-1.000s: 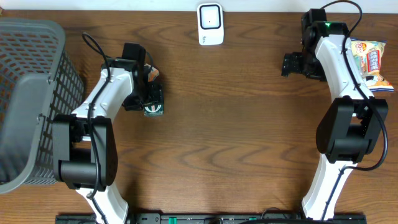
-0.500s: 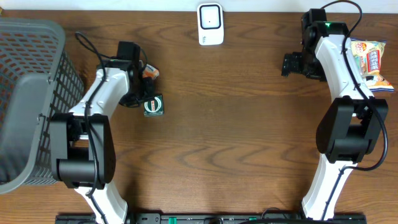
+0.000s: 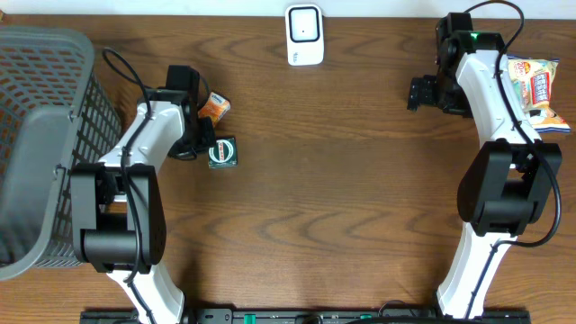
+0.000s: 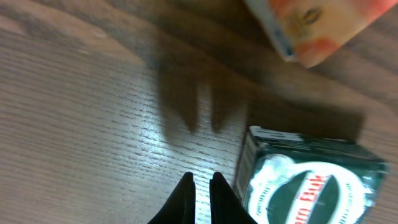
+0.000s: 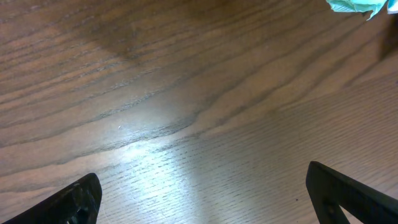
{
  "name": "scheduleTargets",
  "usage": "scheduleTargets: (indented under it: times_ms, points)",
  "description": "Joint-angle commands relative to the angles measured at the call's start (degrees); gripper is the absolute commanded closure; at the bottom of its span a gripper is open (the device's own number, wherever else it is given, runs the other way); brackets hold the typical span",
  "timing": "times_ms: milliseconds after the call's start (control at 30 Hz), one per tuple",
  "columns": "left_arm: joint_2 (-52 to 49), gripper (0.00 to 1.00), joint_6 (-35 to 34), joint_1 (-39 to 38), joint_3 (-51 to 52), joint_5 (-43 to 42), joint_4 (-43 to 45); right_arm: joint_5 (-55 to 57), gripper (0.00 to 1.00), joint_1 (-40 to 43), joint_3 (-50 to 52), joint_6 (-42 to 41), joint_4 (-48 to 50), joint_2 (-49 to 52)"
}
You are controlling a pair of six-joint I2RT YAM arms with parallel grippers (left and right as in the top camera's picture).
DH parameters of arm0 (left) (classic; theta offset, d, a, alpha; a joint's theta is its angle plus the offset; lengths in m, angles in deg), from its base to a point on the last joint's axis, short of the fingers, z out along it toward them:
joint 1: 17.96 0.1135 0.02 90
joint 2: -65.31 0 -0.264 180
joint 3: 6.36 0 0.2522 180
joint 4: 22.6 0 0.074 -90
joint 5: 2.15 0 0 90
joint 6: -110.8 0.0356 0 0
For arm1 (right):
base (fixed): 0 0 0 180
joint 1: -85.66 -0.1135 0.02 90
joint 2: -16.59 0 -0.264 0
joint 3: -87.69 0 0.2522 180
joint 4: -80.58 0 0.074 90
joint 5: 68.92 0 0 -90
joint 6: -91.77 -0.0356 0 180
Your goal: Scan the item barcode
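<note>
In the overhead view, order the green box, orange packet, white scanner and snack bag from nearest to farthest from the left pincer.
1. green box, beside the left pincer
2. orange packet, just beyond
3. white scanner, top centre
4. snack bag, far right

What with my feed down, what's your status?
Left gripper shut, empty, beside green box. Right gripper open, empty. Orange packet lies near box; white scanner at far edge.

A dark wood-grain table point(image 3: 342, 207) shows soft light glare.
</note>
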Motion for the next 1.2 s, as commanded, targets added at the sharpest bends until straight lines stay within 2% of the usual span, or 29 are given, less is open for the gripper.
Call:
scheduleTargets:
  times_ms: [0,100,367,433,600,733,867,1000,1067,1167]
  points:
    - [-0.83,0.90,-0.39,-0.04,2.21,1.38,1.57,0.68,0.01,-0.33,0.20,-0.04,-0.04,-0.68]
    - [-0.83,0.91,-1.42,-0.07,2.95,-0.61,2.93,0.68,0.01,-0.33,0.20,-0.07,-0.04,-0.68]
    - [-0.83,0.92,-1.46,-1.68,2.95,-15.69,5.66,0.68,0.01,-0.33,0.20,-0.07,-0.04,-0.68]
    - [-0.83,0.92,-2.89,-3.67,2.95,-16.68,5.62,0.68,0.01,-0.33,0.20,-0.07,-0.07,-0.68]
    - [-0.83,0.92,-11.61,-10.86,2.95,-16.96,6.91,0.68,0.01,-0.33,0.20,-0.07,-0.04,-0.68]
    - [-0.81,0.92,-13.44,-18.91,2.93,-21.11,11.17,0.68,0.01,-0.33,0.20,-0.07,-0.04,-0.68]
    - [-0.39,0.92,-14.88,-24.63,0.83,-20.70,12.92,0.68,0.01,-0.33,0.20,-0.07,-0.04,-0.68]
    - [2.99,0.92,-14.49,-24.15,-3.48,-19.98,9.09,0.68,0.01,-0.33,0.20,-0.07,-0.04,-0.68]
    - [5.25,0.92,-13.29,-22.75,-5.46,-16.11,5.49,0.68,0.01,-0.33,0.20,-0.07,-0.04,-0.68]
    - [9.25,0.91,-11.39,-20.22,-6.97,-4.55,-0.48,0.68,0.01,-0.33,0.20,-0.07,-0.04,-0.68]
